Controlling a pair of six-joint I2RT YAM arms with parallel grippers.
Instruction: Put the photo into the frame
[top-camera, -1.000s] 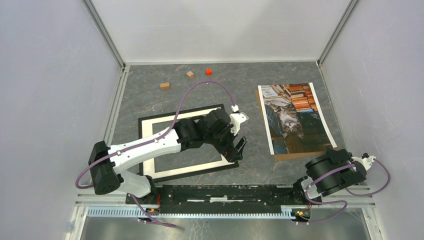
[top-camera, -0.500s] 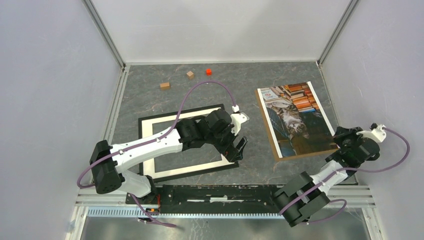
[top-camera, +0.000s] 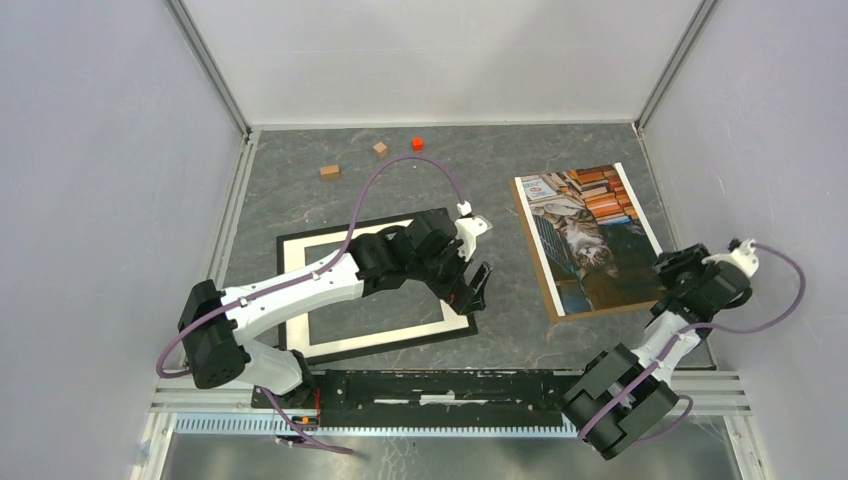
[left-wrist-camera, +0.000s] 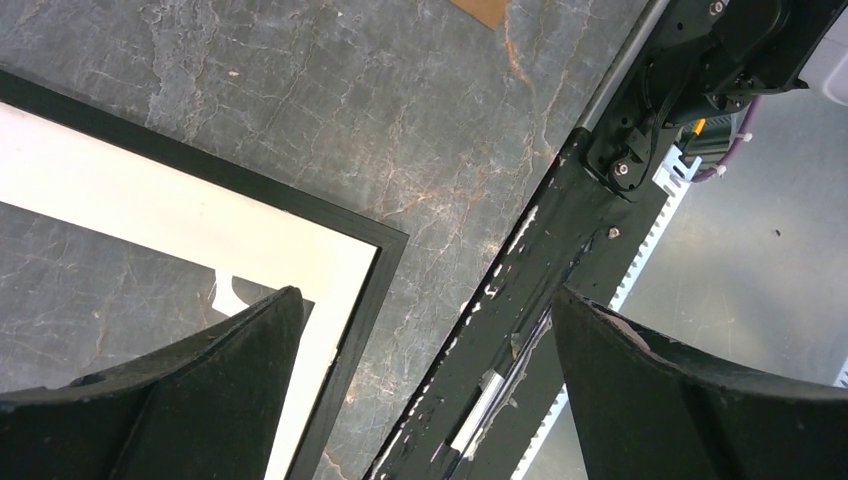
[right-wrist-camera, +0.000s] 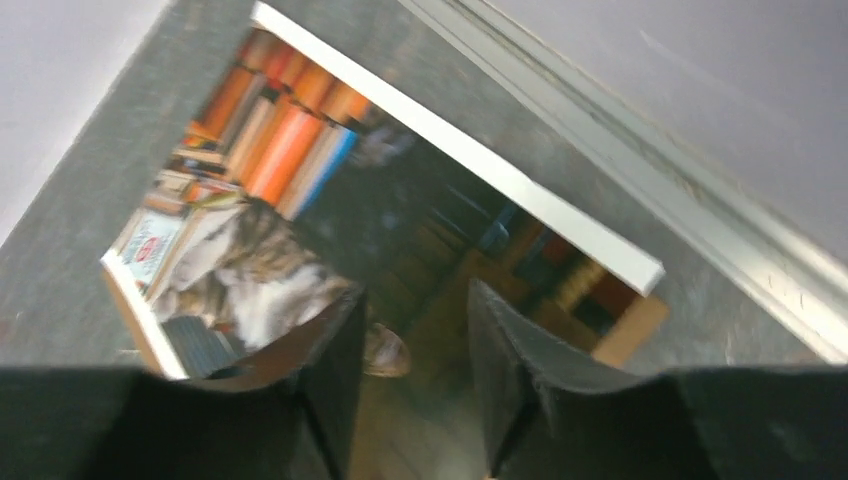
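Note:
The photo (top-camera: 590, 235), a cat among books, lies flat at the right on a brown backing board (top-camera: 585, 312). In the right wrist view the photo (right-wrist-camera: 300, 180) fills the middle. My right gripper (right-wrist-camera: 415, 290) hovers over its near right part (top-camera: 668, 275), jaws parted with nothing between them. The black frame (top-camera: 400, 342) with its white mat (top-camera: 400, 331) lies flat at the left. My left gripper (top-camera: 478, 288) hangs open above the frame's near right corner (left-wrist-camera: 390, 240), holding nothing (left-wrist-camera: 425, 295).
Two wooden blocks (top-camera: 330, 171) (top-camera: 381, 149) and a small red cube (top-camera: 417, 143) sit at the back. The black base rail (top-camera: 440, 385) runs along the near edge. Grey walls close in both sides, and the right wall stands close to the photo.
The right arm has unfolded from the near right corner and swung out over the photo's near right edge, and its jaws have parted. The left arm has barely shifted.

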